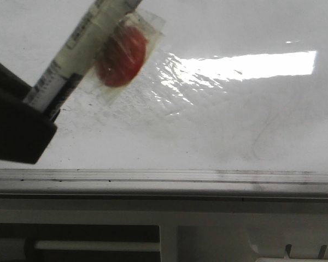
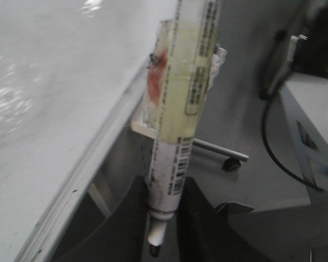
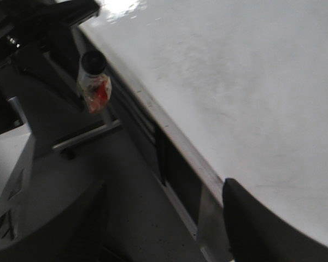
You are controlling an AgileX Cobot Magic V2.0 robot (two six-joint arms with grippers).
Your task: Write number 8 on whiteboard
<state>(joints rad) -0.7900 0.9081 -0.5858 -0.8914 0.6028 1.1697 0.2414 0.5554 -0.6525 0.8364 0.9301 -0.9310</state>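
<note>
Glossy smudged whiteboard [image 1: 218,120]; left claw [image 2: 163,218] pinching cylindrical taped marker [image 2: 177,125]; right claw's state unclear.

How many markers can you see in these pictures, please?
1. A single marker with a red disc taped to its barrel, held in the left gripper beside the whiteboard edge. More could lie outside the views.

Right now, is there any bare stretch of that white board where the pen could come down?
Yes. Most of the whiteboard is bare: the wide stretch right of the marker, down to the silver edge strip, holds only faint grey smudges and a bright glare. No number 8 shows yet. It is crowded only at the left, where the left gripper holds the marker.
</note>
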